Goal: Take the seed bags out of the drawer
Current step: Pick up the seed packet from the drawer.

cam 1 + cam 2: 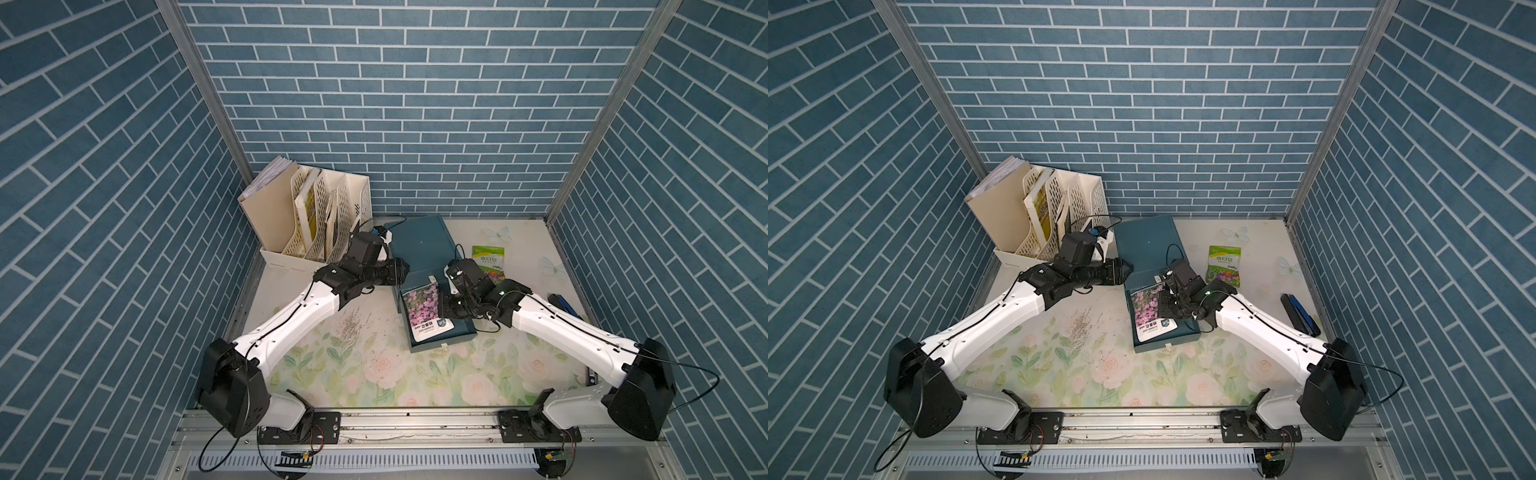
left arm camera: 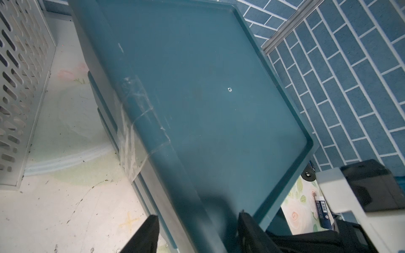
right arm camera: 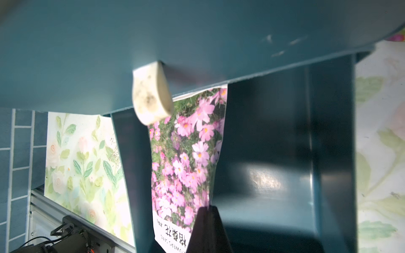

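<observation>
**Robot claw pinches pink-flower packet in open drawer**

Seen from above, in both top views, the teal cabinet (image 1: 419, 237) sits at the back of the flower-print table (image 1: 374, 374), with its bottom drawer (image 1: 440, 338) pulled out. The pink-flower seed bag (image 1: 422, 309) lies tilted inside the drawer, on the side nearer the left arm. The right gripper (image 1: 446, 305) reaches in at the bag's edge. The left gripper (image 1: 399, 270) is at the cabinet's side. The green-white seed bag (image 1: 490, 264) lies flat on the table beside the cabinet, outside the drawer and partly hidden by the right arm. A cream file rack (image 1: 316, 216) stands in the back corner behind the left arm. A dark blue and black object (image 1: 1300, 318) lies by the side wall.

From the left wrist, the cabinet's top fills the frame. The gripper's fingers (image 2: 149, 236) stand on either side of its edge, open, not clamped on it. Clear tape (image 2: 135, 131) is wrapped over that edge, and the rack is just beside it.

From the right wrist, the gripper's tips are pressed together on the bag's (image 3: 186, 153) edge, pinching it. A white pull tab (image 3: 151, 94) hangs from the closed front above and hides the bag's top corner. The drawer floor beside the bag is bare.
</observation>
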`<state>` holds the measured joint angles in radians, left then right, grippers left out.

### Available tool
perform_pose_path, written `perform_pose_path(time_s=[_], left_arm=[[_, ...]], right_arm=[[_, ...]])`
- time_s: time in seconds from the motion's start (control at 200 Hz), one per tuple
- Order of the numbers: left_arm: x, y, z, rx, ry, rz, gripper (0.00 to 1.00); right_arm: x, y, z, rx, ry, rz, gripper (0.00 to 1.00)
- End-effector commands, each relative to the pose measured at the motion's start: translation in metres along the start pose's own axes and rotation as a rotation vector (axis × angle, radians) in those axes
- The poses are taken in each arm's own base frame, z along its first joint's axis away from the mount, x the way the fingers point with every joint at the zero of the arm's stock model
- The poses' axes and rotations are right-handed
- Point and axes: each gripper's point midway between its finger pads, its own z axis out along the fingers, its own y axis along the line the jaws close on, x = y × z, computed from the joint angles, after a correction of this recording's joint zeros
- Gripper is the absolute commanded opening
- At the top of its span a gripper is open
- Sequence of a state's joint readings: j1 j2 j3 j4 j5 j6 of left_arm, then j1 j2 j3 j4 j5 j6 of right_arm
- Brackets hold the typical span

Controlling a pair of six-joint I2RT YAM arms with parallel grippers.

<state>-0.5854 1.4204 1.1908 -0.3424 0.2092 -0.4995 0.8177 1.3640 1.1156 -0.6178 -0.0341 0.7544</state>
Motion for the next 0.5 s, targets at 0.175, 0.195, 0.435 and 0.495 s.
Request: perform_pose_path(time_s=[0.175,0.195,0.435,0.495], left_arm=[[0.028,0.014,-0.001,-0.042,0.104,0.011,0.61],[0.029,0.014,-0.001,-0.042,0.106,0.012,0.61],[0.028,0.014,-0.001,-0.04,0.106,0.014,0.61],[0.028,0.014,0.0,-0.041,0.106,0.014,0.61]], right_arm=[[-0.002,0.006,-0.03,-0.043,-0.021,0.046,0.0],[-0.001,0.005,-0.032,-0.043,-0.018,0.047,0.0],[0.014,0.005,-0.051,-0.076,0.018,0.058,0.0],[0.016,0.003,-0.058,-0.078,0.016,0.064,0.0]])
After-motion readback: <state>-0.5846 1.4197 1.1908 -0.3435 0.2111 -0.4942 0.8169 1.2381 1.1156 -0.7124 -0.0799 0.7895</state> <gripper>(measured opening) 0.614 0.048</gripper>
